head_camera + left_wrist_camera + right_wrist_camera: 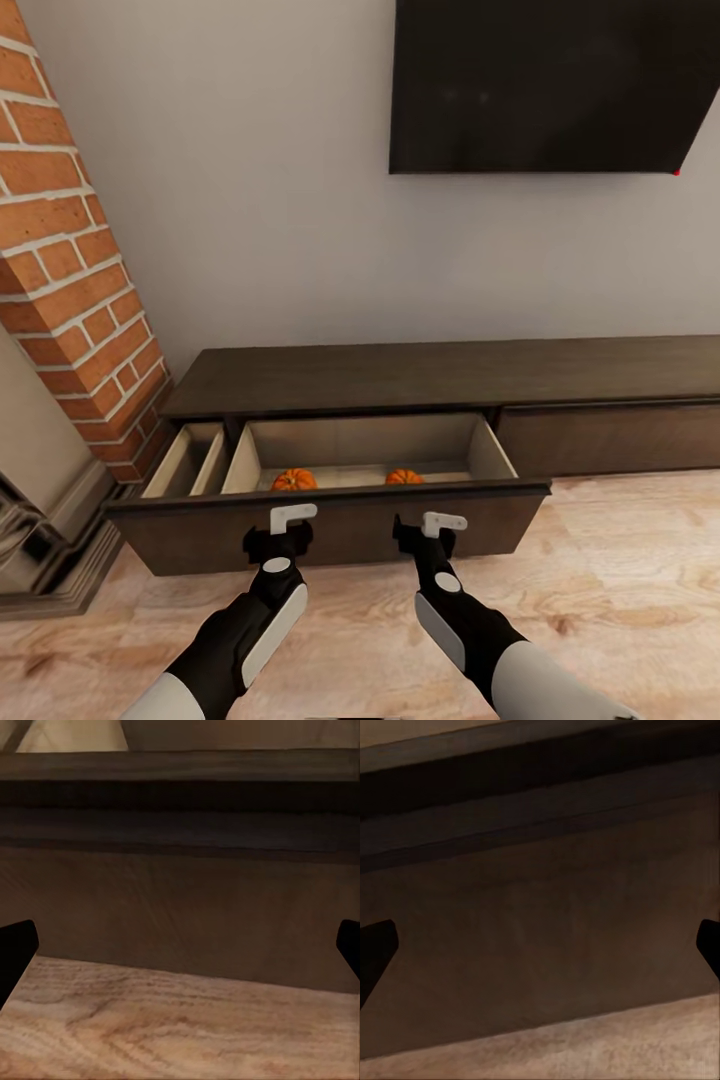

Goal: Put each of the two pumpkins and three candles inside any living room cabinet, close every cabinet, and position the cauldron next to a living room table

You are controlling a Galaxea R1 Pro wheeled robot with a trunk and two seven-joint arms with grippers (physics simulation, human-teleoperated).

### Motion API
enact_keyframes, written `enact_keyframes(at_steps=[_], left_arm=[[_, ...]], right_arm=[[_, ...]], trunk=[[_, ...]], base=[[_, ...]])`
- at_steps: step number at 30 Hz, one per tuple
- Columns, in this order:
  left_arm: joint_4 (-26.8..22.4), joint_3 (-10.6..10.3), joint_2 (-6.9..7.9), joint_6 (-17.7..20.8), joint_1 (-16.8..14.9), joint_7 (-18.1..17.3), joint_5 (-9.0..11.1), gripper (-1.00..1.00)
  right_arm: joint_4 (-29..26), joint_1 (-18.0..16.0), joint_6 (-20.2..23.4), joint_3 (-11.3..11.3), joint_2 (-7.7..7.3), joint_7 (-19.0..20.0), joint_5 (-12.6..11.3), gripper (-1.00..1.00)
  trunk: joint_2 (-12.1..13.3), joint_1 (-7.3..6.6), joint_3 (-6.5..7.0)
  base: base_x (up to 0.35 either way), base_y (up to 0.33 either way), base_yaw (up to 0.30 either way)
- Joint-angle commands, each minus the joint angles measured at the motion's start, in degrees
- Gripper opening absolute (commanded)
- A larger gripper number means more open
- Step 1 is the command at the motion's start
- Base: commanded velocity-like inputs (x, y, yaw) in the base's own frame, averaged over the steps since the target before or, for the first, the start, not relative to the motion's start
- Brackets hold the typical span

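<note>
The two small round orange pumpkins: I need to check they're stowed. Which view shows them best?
The head view: both pumpkins sit inside the open pale-lined drawer. The wrist views show just its dark brown drawer front.

No text, label, brand or number can be read anywhere — not on any surface in view.

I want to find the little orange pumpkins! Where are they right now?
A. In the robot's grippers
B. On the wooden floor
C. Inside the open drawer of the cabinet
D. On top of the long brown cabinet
C. Both pumpkins, one and the other, sit on the pale bottom of the pulled-out drawer of the cabinet, just behind its dark front panel.
</note>
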Motion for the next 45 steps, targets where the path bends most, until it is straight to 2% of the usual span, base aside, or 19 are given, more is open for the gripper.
enact_keyframes(at_steps=[1, 6, 22, 45], left_arm=[[-0.1, -0.2, 0.03, 0.3, 0.0, 0.4, 0.3, 1.00], [-0.1, -0.2, 0.02, 0.3, 0.0, 0.4, 0.3, 1.00], [-0.1, -0.2, 0.02, 0.3, 0.0, 0.4, 0.3, 1.00], [-0.1, -0.2, 0.02, 0.3, 0.0, 0.4, 0.4, 1.00]], right_arm=[[0.7, -0.1, -0.4, 0.5, -0.03, -0.3, -0.5, 1.00], [2.5, -0.1, -0.4, 0.5, 0.04, -0.3, -0.4, 1.00], [2.7, -0.1, -0.4, 0.5, 0.06, -0.3, -0.4, 1.00], [2.8, -0.1, -0.4, 0.5, 0.06, -0.3, -0.4, 1.00]], trunk=[[0.0, 0.00, -0.05], [0.0, 0.00, -0.05], [0.0, 0.00, -0.05], [0.0, 0.00, -0.05]], base=[[0.047, 0.000, 0.000], [0.089, 0.000, 0.000], [0.133, 0.000, 0.000], [0.250, 0.000, 0.000]])
